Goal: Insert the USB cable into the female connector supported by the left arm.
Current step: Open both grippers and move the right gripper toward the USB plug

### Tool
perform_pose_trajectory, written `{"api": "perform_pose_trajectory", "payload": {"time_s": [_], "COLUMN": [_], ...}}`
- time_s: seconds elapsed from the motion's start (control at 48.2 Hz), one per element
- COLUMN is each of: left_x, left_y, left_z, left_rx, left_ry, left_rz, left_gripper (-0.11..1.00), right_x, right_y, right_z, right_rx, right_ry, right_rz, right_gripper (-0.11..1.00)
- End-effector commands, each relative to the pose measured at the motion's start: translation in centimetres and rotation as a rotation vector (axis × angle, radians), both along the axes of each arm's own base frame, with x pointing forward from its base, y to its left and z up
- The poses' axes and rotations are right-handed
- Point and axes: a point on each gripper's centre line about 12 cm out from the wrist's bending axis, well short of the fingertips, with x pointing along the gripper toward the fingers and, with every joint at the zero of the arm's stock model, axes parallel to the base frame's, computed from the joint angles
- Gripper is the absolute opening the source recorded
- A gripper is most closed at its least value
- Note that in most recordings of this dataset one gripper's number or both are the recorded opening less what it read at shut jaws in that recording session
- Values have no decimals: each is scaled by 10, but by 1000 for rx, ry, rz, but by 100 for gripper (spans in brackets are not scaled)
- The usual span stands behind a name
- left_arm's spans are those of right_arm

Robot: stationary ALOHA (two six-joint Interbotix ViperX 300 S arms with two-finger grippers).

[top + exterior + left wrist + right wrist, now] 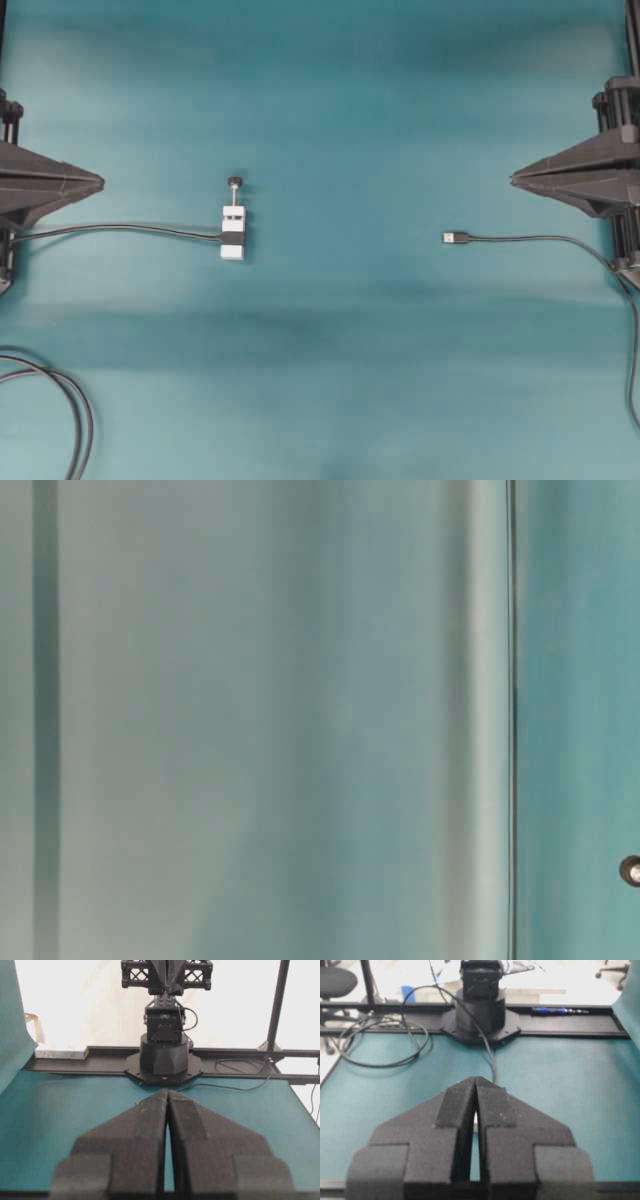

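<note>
The female connector (232, 232), a small white block with a black-knobbed screw, lies on the teal table left of centre, its thin dark cable running off left. The USB cable (520, 240) lies right of centre, with its silver plug (456, 238) pointing left. My left gripper (100, 182) hovers at the left edge, shut and empty, tip well left of the connector. At the right edge my right gripper (514, 178) is likewise shut and empty, up and right of the plug. In the wrist views the left gripper (166, 1092) and the right gripper (476, 1080) show tips touching.
Thicker black cables (70, 400) loop at the table's lower left. The right arm's base (165, 1057) and the left arm's base (480, 1015) stand on black rails at opposite ends of the table. The table-level view shows blurred teal surface, a thin dark vertical line and a small round dark-rimmed object at the right edge.
</note>
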Motion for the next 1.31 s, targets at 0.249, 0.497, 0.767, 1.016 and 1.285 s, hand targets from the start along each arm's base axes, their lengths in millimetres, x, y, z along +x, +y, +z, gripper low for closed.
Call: {"api": "perform_pose_trajectory", "payload": {"time_s": [0.249, 0.497, 0.767, 1.016, 1.285], "left_x": [8, 30, 29, 22, 16], "left_y": [0, 4, 12, 11, 11], "left_z": [-15, -49, -63, -83, -102], "left_rx": [-5, -17, 31, 140, 154], "left_ry": [94, 412, 519, 615, 696], "left_rz": [2, 18, 41, 11, -1], "left_gripper": [-1, -1, 0, 35, 91], "right_x": [1, 17, 20, 18, 16], "right_y": [-1, -3, -7, -8, -8], "right_z": [1, -28, -30, -38, -43], "right_rx": [11, 12, 70, 258, 269], "right_ry": [11, 276, 307, 364, 382], "right_rz": [-3, -14, -39, -66, -70], "right_gripper": [0, 0, 0, 0, 0]}}
